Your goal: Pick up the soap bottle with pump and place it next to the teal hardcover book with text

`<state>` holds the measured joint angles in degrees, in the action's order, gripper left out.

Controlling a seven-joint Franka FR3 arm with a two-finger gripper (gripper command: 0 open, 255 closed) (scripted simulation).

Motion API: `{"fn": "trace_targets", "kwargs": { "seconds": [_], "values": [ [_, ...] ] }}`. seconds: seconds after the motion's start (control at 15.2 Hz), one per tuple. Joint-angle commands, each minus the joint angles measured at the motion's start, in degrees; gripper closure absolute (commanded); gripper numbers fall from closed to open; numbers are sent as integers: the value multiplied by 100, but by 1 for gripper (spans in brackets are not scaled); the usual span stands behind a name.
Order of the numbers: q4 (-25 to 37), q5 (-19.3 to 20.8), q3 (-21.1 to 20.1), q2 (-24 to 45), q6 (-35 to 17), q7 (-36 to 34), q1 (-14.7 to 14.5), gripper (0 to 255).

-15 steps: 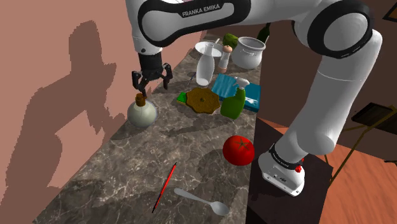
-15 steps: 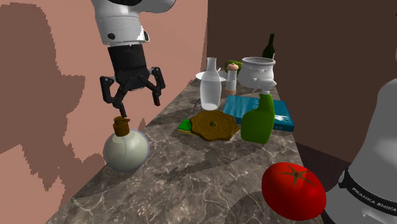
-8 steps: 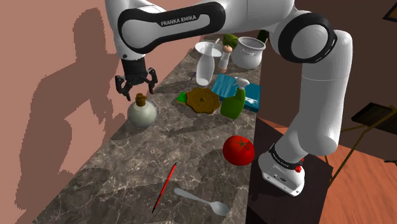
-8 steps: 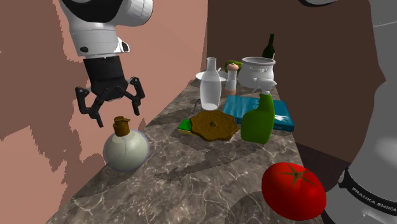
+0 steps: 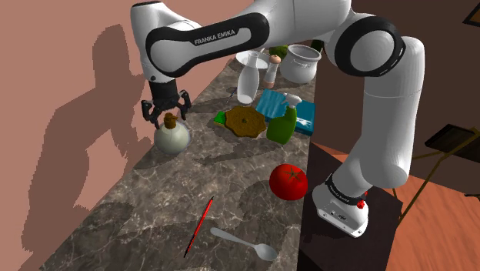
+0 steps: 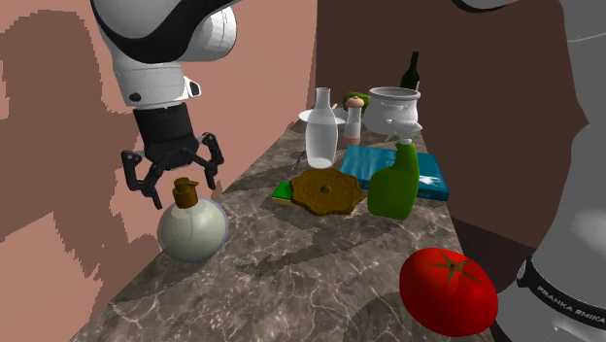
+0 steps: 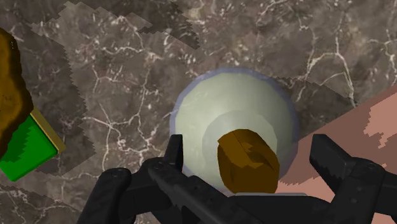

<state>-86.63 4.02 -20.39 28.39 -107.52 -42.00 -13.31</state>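
A round pale bottle [image 5: 171,138] [image 6: 192,231] [image 7: 235,108] with a brown top stands on the marble counter [image 5: 154,208] near the pink wall. My gripper [image 5: 168,118] [image 6: 185,188] [image 7: 251,159] hangs straight over it, open. Its fingers [image 7: 175,153] stand on either side of the brown top without touching it. The teal book [image 5: 306,113] [image 6: 432,175] lies flat farther along the counter, toward the shoulder view's upper right, partly behind a green spray bottle [image 5: 283,123] [image 6: 394,185].
A brown disc [image 5: 245,121] on a green pad lies between bottle and book. A clear glass bottle [image 5: 247,81], a shaker [image 5: 273,69] and a white pot [image 5: 300,63] stand at the far end. A tomato [image 5: 288,181], a red pencil [image 5: 198,225] and a spoon [image 5: 246,244] lie nearer.
The gripper has shifted toward the wall and come down, from above the round bottle to around its brown top. Its fingers have stayed open.
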Motion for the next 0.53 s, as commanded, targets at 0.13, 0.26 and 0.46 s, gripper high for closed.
{"fn": "trace_targets", "kwargs": {
  "seconds": [0.13, 0.26, 0.46],
  "values": [
    [-9, 1, 0, 1, -12, -1, 0, 0],
    [-8, 1, 0, 1, -10, -1, 0, 255],
    [-8, 1, 0, 1, -10, -1, 0, 255]
  ]
}}
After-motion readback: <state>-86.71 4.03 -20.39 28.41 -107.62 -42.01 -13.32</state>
